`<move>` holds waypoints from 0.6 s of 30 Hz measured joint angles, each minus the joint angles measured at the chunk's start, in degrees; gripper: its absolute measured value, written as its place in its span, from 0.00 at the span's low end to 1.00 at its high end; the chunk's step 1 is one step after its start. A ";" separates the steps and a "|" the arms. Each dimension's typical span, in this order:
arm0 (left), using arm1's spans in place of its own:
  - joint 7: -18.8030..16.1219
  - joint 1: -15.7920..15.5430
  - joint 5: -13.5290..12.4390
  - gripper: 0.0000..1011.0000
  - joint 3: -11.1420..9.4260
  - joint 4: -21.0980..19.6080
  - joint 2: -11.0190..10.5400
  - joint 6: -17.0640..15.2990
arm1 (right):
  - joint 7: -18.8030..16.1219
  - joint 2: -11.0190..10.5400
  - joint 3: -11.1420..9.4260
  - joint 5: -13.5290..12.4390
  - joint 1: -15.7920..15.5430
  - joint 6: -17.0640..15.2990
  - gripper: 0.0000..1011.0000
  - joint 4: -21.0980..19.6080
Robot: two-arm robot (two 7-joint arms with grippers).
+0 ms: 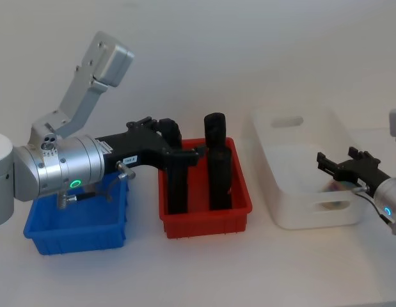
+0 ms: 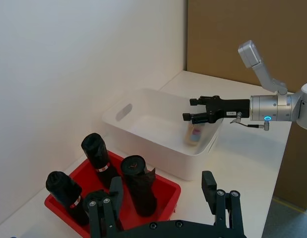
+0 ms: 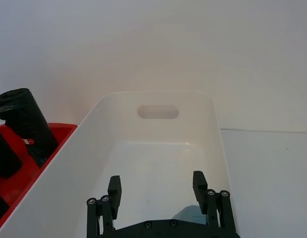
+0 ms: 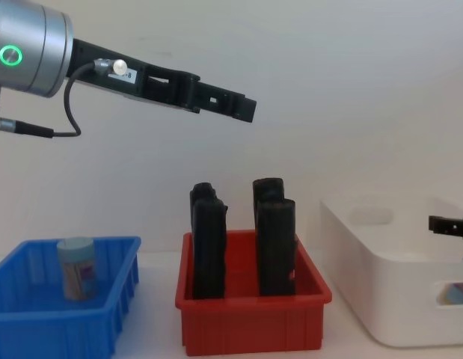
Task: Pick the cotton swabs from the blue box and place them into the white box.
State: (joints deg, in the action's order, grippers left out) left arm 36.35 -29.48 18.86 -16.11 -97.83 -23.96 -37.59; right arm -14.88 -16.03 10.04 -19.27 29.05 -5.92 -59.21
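Note:
One cotton swab jar with a pale blue lid stands upright in the blue box at the left. Another jar shows blurred inside the white box, just under my right gripper. That gripper is open with nothing between its fingers and hovers over the box's near right part. The jar's colourful label shows through the white box's handle cutout. My left gripper is open and empty, held high above the red bin, away from the blue box.
A red bin between the two boxes holds several tall black upright objects. The left arm's body hangs over the blue box. A brown wall panel stands beyond the table's right end.

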 joint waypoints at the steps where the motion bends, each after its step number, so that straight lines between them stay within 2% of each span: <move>1: 0.00 0.00 0.00 0.99 0.00 0.00 0.00 0.00 | -0.05 0.04 0.00 0.00 0.19 0.21 0.90 0.43; 5: 0.00 0.00 0.00 0.99 0.00 0.00 0.00 0.00 | -0.12 0.14 -0.01 -0.03 0.51 0.96 0.99 1.12; 18: 0.00 0.00 0.00 0.99 0.00 0.00 0.00 0.00 | 0.47 0.10 -0.42 -0.84 0.01 5.69 0.99 0.08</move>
State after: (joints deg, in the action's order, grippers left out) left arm 36.35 -29.48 18.86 -16.11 -97.83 -23.96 -37.59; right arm -14.41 -15.92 9.62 -20.11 29.05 -0.24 -59.13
